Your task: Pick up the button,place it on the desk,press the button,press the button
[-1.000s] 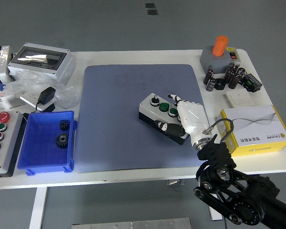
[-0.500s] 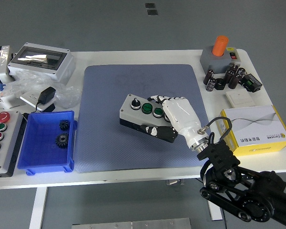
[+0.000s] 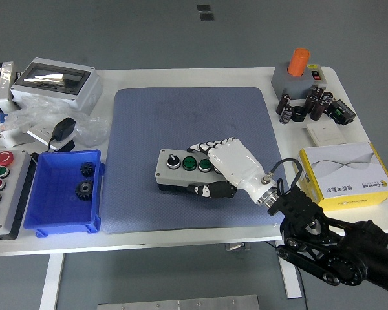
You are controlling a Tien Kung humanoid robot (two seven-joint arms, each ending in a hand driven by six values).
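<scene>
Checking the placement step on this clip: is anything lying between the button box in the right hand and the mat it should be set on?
Nothing visible does. The right hand grips the button box over the blue-grey mat, which is bare around it. The blue bin sits beyond the mat's left edge.

Right arm: black, jointed, entering from lower right corner, reaching up-left over the table.
Right hand (image 3: 221,169): white, palm down, fingers (image 3: 205,146) curled over the top of a grasped box, thumb on its near side.
Left arm: out of view.
</scene>
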